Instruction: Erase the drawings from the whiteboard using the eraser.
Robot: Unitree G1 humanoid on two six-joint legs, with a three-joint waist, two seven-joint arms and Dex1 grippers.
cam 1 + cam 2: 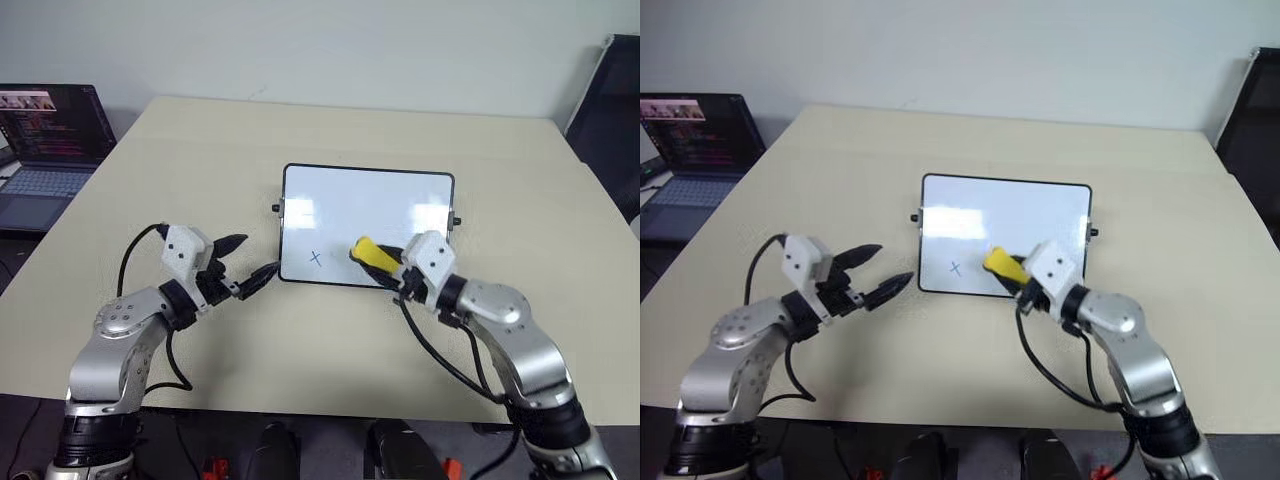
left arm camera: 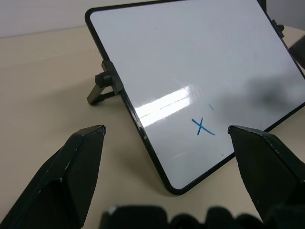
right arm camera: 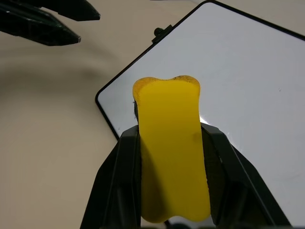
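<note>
A beige table [image 1: 330, 150] is carrying a small white whiteboard [image 1: 370, 205] that is standing propped at a tilt on little side legs, near the table's middle. A laptop [image 1: 45, 150] is sitting open off the table's far left edge, its screen showing lines too small to read. The left gripper [image 1: 245, 265] is hovering just left of the board's near left corner, its two black fingers spread wide apart and gripping nothing. The right gripper [image 3: 169, 152] is pinching the yellow eraser [image 1: 372, 253] tightly between its fingers, the block sticking out past the tips over the board's near edge; whether it is touching the surface cannot be told. One small blue x, the drawings' [image 2: 204, 127] clearest mark, is sitting low on the board, just left of the eraser, with a faint short tick above it. No brand or label is showing.
</note>
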